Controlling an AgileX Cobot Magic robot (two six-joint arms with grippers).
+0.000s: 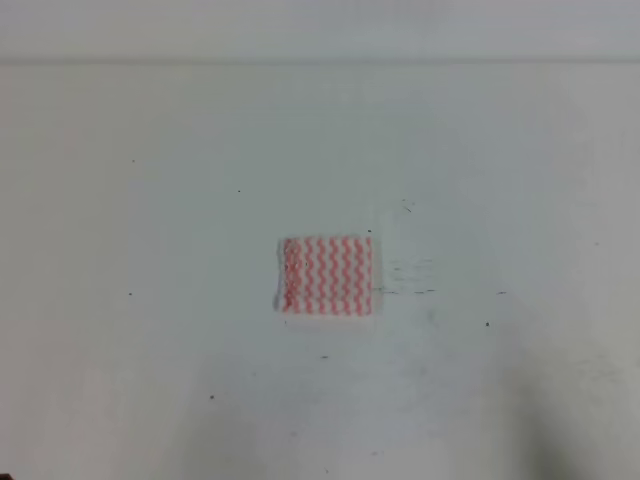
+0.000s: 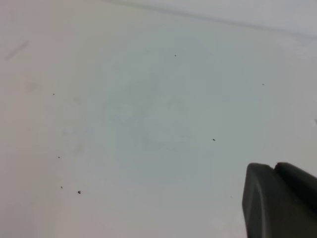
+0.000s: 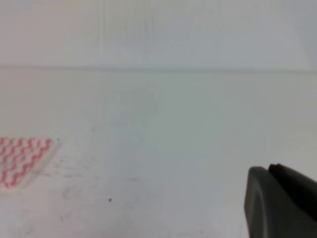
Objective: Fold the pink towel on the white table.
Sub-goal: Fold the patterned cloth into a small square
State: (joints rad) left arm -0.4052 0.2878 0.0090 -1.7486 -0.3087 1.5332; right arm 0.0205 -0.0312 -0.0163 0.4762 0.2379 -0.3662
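The pink towel (image 1: pixel 326 276) lies flat near the middle of the white table (image 1: pixel 150 250) as a small, nearly square shape with wavy pink and white stripes. Its right corner also shows at the left edge of the right wrist view as the towel (image 3: pixel 20 158). Neither arm appears in the exterior high view. In the left wrist view only one dark finger (image 2: pixel 277 206) shows at the lower right, over the bare table (image 2: pixel 124 124). The right wrist view shows a similar dark finger (image 3: pixel 280 206) at the lower right, well to the right of the towel. Neither view shows how the jaws stand.
The table's far edge (image 1: pixel 320 62) runs across the top of the exterior high view, with a pale wall behind it. Small dark specks and faint scuff marks (image 1: pixel 410 290) lie just right of the towel.
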